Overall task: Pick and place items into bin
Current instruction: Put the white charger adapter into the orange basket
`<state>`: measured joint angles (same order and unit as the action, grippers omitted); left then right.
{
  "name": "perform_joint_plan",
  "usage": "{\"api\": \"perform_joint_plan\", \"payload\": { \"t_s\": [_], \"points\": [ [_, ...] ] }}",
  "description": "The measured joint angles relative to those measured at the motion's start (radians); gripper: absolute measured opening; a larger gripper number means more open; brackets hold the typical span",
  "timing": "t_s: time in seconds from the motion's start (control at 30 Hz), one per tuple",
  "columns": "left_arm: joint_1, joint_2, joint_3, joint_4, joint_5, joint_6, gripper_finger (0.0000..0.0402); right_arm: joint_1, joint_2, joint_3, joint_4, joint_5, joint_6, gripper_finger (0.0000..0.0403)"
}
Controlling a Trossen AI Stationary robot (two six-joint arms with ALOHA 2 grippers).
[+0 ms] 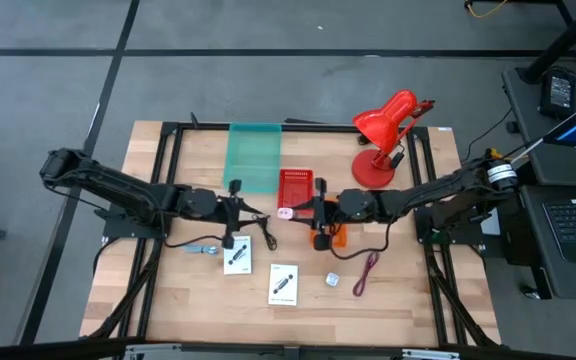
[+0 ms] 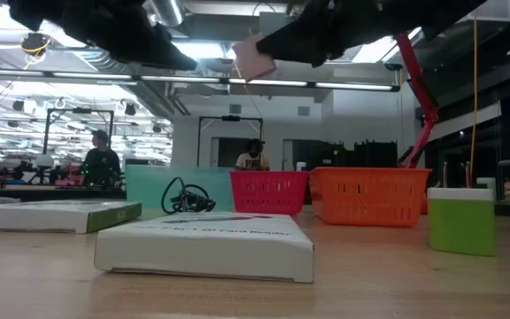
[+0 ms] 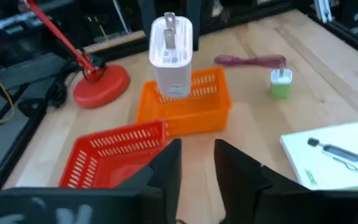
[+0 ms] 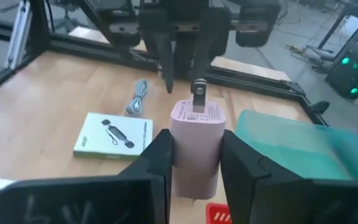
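My right gripper (image 4: 195,144) is shut on a pale pink plug-in charger (image 1: 285,212), held in the air over the table's middle, beside the red basket (image 1: 295,188). My left gripper (image 3: 197,152) faces it from the table's left, a short way off, nearly shut with nothing between its fingers. On the table lie two white boxes (image 1: 236,255) (image 1: 284,283), a bluish-grey cable (image 1: 203,248), a dark red cable (image 1: 368,272), a black cable (image 2: 187,197) and a small green-and-white plug (image 3: 280,84). My right gripper pinches the charger's body (image 4: 194,134) between its two fingers (image 4: 158,158), one on each broad side, at the end away from the prongs. The fingers come in nearly level from the table's right. The charger is lifted clear, its prongs (image 4: 198,87) pointing toward my left gripper.
An orange basket (image 1: 332,238) stands just right of the held charger, and a teal bin (image 1: 254,155) stands at the far middle. The red desk lamp (image 1: 383,140) stands at the far right. A black frame (image 1: 168,140) runs around the tabletop.
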<state>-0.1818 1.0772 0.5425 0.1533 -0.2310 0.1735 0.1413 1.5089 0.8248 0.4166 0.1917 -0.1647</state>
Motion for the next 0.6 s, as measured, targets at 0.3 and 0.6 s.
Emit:
{"api": "perform_joint_plan", "payload": {
  "t_s": [0.3,0.6],
  "points": [
    [0.0,-0.125,-0.081,0.009,0.001,0.004,0.0013,0.0,-0.047,-0.065,0.041,0.002,0.017,0.0079],
    [0.0,-0.184,-0.108,-0.003,0.026,0.04,0.0001,0.003,-0.071,-0.065,-0.03,0.049,0.06,0.0079]
  ]
}}
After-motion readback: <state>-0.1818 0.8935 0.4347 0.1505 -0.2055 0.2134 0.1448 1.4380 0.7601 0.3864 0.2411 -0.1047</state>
